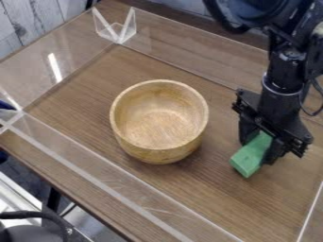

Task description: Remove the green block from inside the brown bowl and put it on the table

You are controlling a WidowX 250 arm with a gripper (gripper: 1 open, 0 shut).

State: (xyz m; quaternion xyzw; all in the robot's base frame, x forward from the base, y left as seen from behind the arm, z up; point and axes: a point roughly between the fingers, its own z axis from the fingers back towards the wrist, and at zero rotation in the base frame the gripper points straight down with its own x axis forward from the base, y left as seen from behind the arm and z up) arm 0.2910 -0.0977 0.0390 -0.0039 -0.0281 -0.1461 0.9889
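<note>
The green block [250, 159] is a small bright green bar, tilted, low over the table [89, 85] just right of the brown bowl [158, 119]. My black gripper [263, 145] points straight down and is shut on the block's upper end, its fingers on either side of it. The block's lower end is at or just above the tabletop; I cannot tell whether it touches. The round light-brown wooden bowl stands upright in the middle of the table with nothing inside it.
Low clear acrylic walls [76, 184] edge the tabletop on the left and front. A small clear bracket [116, 25] stands at the back wall. The arm's black body [284, 66] rises at the right, above the block.
</note>
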